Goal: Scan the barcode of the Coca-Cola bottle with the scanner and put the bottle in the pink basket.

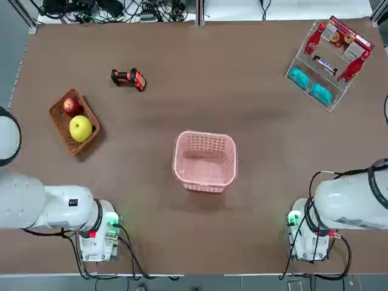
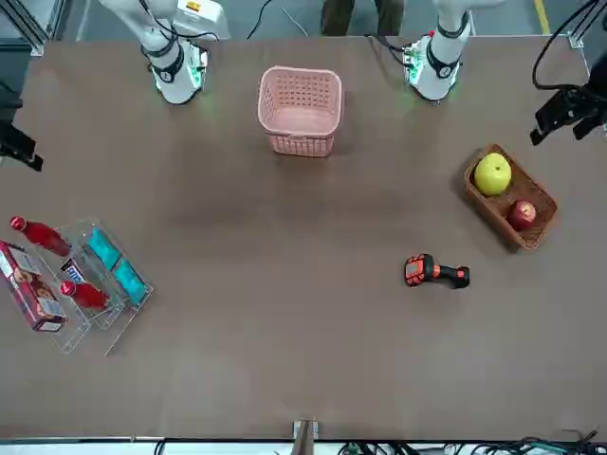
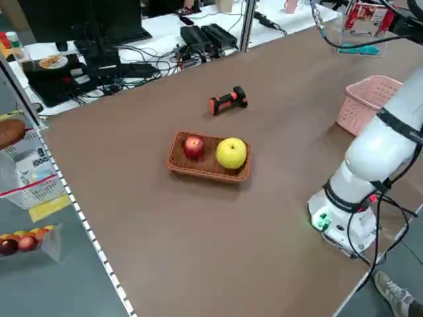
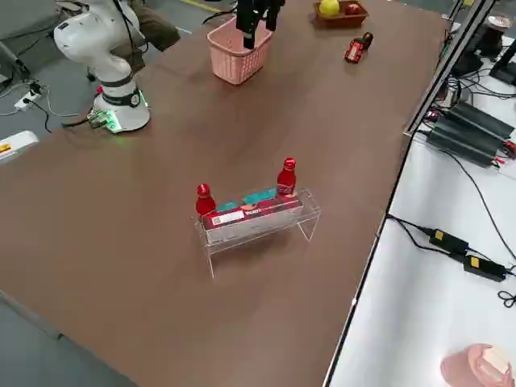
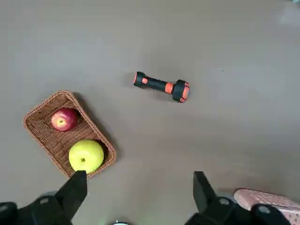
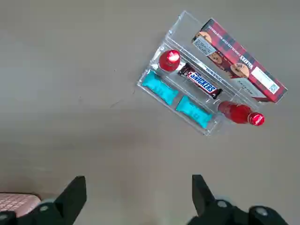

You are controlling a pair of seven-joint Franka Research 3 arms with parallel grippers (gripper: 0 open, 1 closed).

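1. Table, broad, brown, flat-topped; bears all the goods listed below.
2. Left arm's black two-finger gripper: over the robot's edge of the table, left side; fingers spread wide, nothing held. The scanner lies beyond it, well apart.
3. Right arm's black two-finger gripper: over the same edge, right side; fingers spread wide, nothing held. Both red bottles lie well beyond it, toward the far right corner, untouched.
4. Display rack, clear plastic, tiered: far right corner.
5. Basket, pale pink plastic, lattice-walled, rounded corners: between the two arms, slightly farther out.
6. Basket, brown wicker, oblong: left side; one red apple, one yellow-green apple within.
7. Cookie box, red plaid card: on the rack, outer side.
8. Barcode scanner, black with orange-red trim: lying on the table beyond the wicker basket.
9. Coca-Cola bottles, slim red plastic, red-capped, two alike: on the rack, a Snickers bar, dark-wrapped, between them.
10. Packets, turquoise, two: rack's near side.
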